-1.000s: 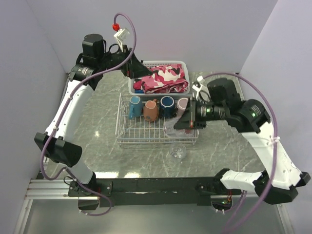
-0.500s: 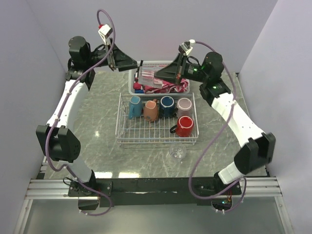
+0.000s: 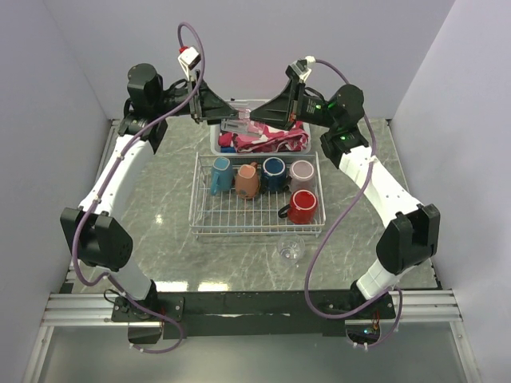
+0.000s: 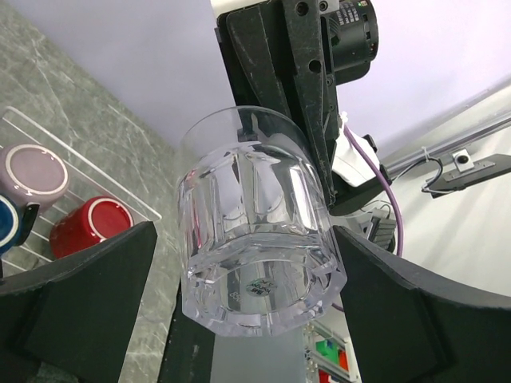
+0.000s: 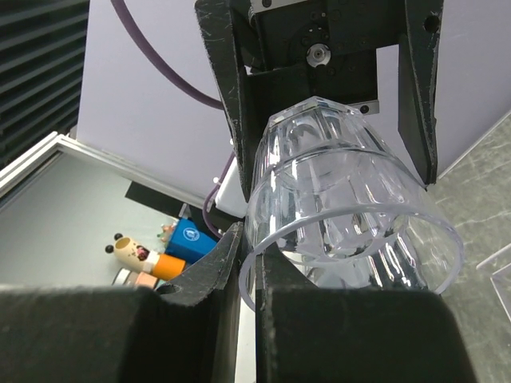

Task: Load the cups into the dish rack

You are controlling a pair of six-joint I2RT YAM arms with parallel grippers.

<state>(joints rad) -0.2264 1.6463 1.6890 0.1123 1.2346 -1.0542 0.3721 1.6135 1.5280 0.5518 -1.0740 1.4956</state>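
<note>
High above the back of the table, a clear glass [image 3: 243, 124] hangs on its side between both grippers. My right gripper [image 3: 260, 120] is shut on its rim [image 5: 254, 263]. My left gripper [image 3: 230, 118] stands open with its fingers either side of the glass's base [image 4: 255, 287]; a gap shows on the left side. The white wire dish rack [image 3: 255, 217] holds teal [image 3: 220, 174], terracotta [image 3: 247, 180], navy [image 3: 274, 171], mauve [image 3: 301, 171] and red [image 3: 303, 206] mugs. A second clear glass [image 3: 291, 250] stands on the table in front of the rack.
A white slotted basket [image 3: 217, 142] with pink camouflage cloth [image 3: 271, 137] sits behind the rack, directly under the two grippers. Grey walls close in on the left, back and right. The arm bases stand on the rail along the near edge.
My right gripper has swung from the rack's right end up to above the basket, holding the clear glass. My left gripper has barely moved, and its open fingers now flank the glass's base.
</note>
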